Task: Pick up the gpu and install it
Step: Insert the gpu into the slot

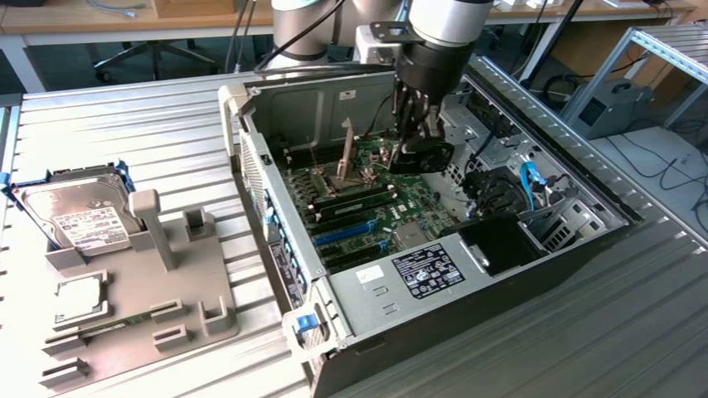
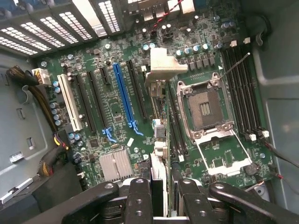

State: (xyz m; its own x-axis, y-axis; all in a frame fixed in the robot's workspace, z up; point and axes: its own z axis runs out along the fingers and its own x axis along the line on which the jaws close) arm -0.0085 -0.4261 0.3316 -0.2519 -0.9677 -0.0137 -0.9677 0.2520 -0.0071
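Gpu [image 2: 159, 135] comes first: the gripper [image 2: 161, 184] holds it, with one black finger on each side of the thin card. The gpu is seen from its edge and hangs over the green board [image 2: 117, 107]. It sits between the long blue slot [image 2: 122, 95] and the square silver socket [image 2: 205, 107]. Whether the card touches the board cannot be told. On the exterior view's left, a grey holder [image 1: 144, 290] lies on the ribbed metal table [image 1: 133, 124]. A silver hard drive [image 1: 78, 215] with a white label leans in the far end of that holder. Just to the right of the holder lies the open computer case [image 1: 249, 157], and the green board is inside it. The blue slots [image 1: 343, 235] are on the near part of the board. The arm reaches down into the far middle of the case, and its gripper [image 1: 426, 153] is low over the board. Further right inside the case sits a black box [image 1: 503, 245]. A blue cable [image 1: 529, 182] curls just beyond that box.
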